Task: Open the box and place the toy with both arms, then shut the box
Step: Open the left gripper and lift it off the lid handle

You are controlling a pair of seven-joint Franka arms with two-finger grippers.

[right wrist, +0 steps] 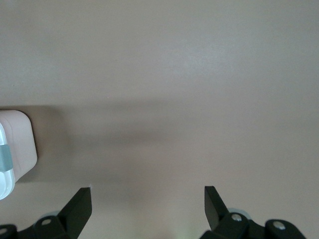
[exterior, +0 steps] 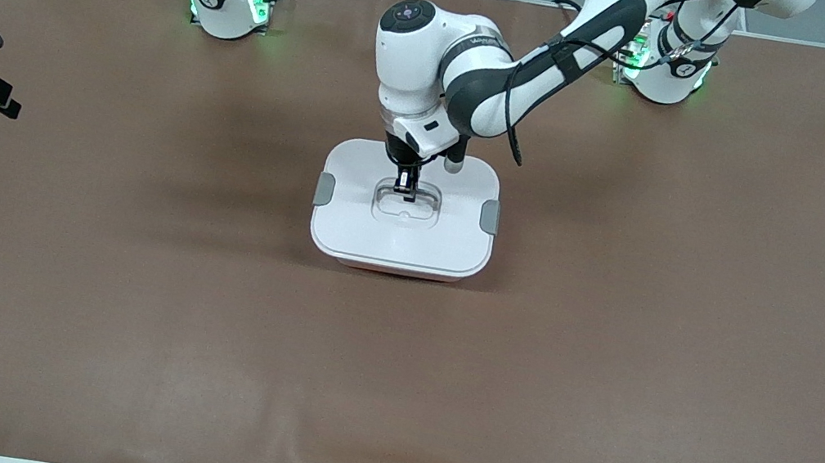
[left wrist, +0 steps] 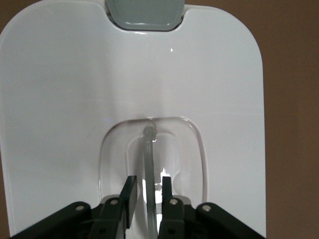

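front: box (exterior: 400,242) mid-table, lid on, left gripper (exterior: 406,191) in its handle recess; toy unseen | left wrist: fingers (left wrist: 130,195) straddle clear handle (left wrist: 148,164), small gaps, may snag on lifting | right wrist: right gripper (right wrist: 148,196) apart, waits over table

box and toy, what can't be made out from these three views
- Toy: in no view; whether it is inside the box cannot be told, the white lid covers it.
- Left gripper: fingers straddle the clear handle; contact unclear.
- Right gripper: open over bare table; at the left edge of the front view.
- Side clips: latched or not, too small.
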